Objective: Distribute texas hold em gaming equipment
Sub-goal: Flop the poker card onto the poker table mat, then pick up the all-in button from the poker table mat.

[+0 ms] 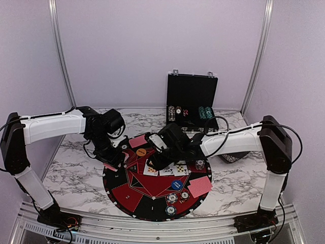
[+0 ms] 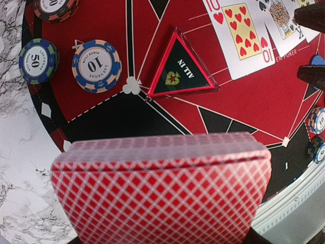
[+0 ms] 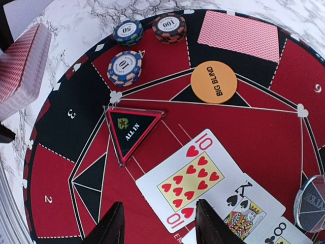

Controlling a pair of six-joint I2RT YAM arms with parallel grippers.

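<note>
My left gripper (image 1: 115, 158) is shut on a red-backed deck of cards (image 2: 162, 195) and holds it over the left rim of the round mat (image 1: 133, 199); the deck hides its fingers. My right gripper (image 3: 160, 226) is open and empty, low over the mat, its jaws standing either side of the ten of hearts (image 3: 188, 180). A king of spades (image 3: 244, 209) and an eight of clubs (image 3: 280, 237) lie face up beside it. An "ALL IN" triangle (image 3: 131, 129), an orange "BIG BLIND" disc (image 3: 214, 82), chips marked 10 (image 3: 124, 67), 50 (image 3: 127, 32) and 100 (image 3: 169, 26) and face-down cards (image 3: 238, 35) lie around.
An open black case (image 1: 192, 96) holding chip stacks stands at the back. More chips (image 1: 172, 198), a blue disc (image 1: 176, 184) and face-down cards (image 1: 199, 186) lie on the mat's near right. A clear disc (image 3: 312, 203) lies right of the face-up cards. A dark dish (image 1: 234, 157) sits behind my right arm.
</note>
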